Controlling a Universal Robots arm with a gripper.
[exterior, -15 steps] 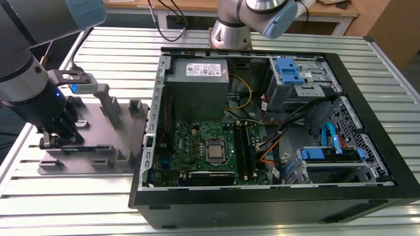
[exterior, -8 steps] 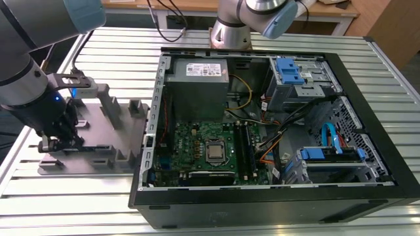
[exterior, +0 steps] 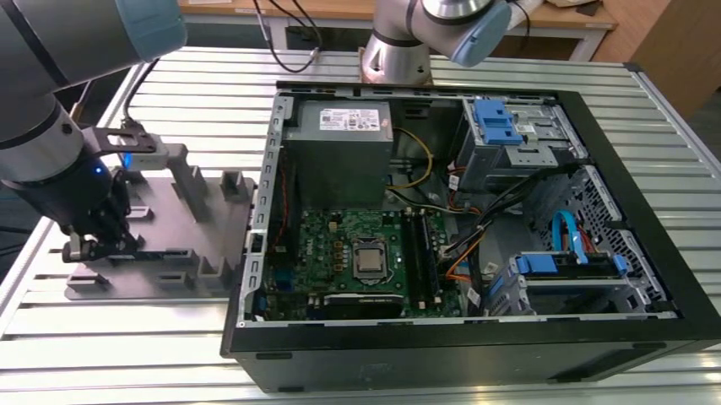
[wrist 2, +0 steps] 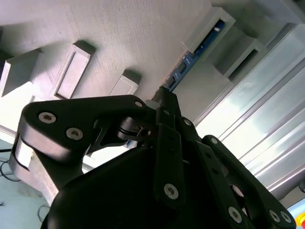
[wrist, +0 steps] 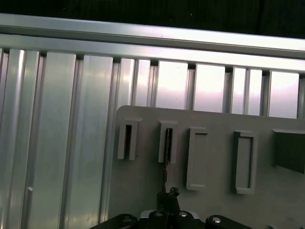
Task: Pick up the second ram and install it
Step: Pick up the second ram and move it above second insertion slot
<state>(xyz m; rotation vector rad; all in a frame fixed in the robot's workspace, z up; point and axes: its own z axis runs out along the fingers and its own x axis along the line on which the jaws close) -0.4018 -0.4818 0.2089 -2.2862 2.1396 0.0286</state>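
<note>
Standing on edge in the slotted blocks of the grey fixture tray (wrist 2: 119,33), the second ram (wrist 2: 190,59) is clamped at one end by the gripper (wrist 2: 163,101), closed tight upon it. The open computer case (exterior: 451,359) is set just beside the tray.

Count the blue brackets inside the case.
2 blue brackets: one right of the power supply in the exterior view, one on the lower drive cage. More may be hidden.

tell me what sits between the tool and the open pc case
In the exterior view, the grey fixture tray and its raised blocks fill the stretch from the tool to the open case.
</note>
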